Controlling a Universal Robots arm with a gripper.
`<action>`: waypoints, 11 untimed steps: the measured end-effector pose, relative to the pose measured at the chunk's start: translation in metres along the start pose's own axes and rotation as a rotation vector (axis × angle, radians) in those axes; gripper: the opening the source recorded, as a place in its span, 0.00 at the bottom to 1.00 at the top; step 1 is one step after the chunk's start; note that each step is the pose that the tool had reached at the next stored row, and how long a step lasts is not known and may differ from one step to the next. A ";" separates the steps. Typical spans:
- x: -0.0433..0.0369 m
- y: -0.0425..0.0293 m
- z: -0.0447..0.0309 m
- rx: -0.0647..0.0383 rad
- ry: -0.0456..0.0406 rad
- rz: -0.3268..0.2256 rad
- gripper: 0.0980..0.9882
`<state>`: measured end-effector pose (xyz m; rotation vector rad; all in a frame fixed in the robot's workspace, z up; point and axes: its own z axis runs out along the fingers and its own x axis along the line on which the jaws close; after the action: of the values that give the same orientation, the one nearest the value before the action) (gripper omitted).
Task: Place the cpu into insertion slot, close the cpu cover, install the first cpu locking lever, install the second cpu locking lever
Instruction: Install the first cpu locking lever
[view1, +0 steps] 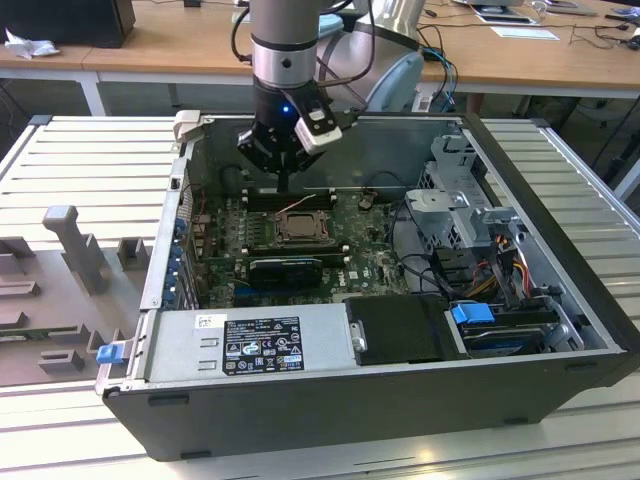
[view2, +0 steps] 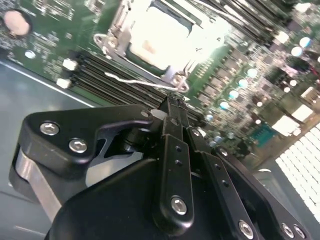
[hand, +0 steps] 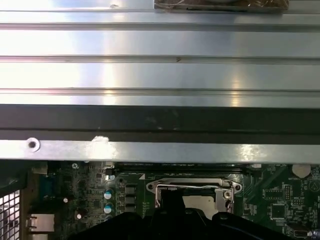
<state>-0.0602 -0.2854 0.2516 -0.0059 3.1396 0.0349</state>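
Observation:
In the exterior view my gripper (view1: 284, 188) hangs inside the open computer case, just behind the insertion slot (view1: 300, 228) on the green motherboard. In the second wrist view the cpu (view2: 160, 35) lies in the slot as a pale bright square, with the silver cpu cover (view2: 112, 40) lying down around it. A thin wire locking lever (view2: 140, 82) runs along the socket edge nearest my gripper (view2: 171, 102). The black fingers meet at their tips, shut, with nothing between them, a short way above the board. The first wrist view shows the cover (hand: 192, 186) below the case wall.
Long black memory slots (view2: 115, 82) lie between the socket and my fingers. The case's back wall (view1: 400, 150) stands close behind the arm. A drive cage (view1: 455, 190) with cables, a black card (view1: 285, 268) and the power supply (view1: 250, 345) flank the board.

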 end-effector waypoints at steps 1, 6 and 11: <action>-0.0006 0.0000 0.0002 -0.004 -0.0002 0.000 0.01; -0.0065 0.0006 0.0089 -0.013 -0.0006 0.001 0.01; -0.0217 0.0061 0.0188 -0.019 -0.0018 -0.004 0.01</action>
<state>-0.0385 -0.2788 0.2330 -0.0117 3.1372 0.0654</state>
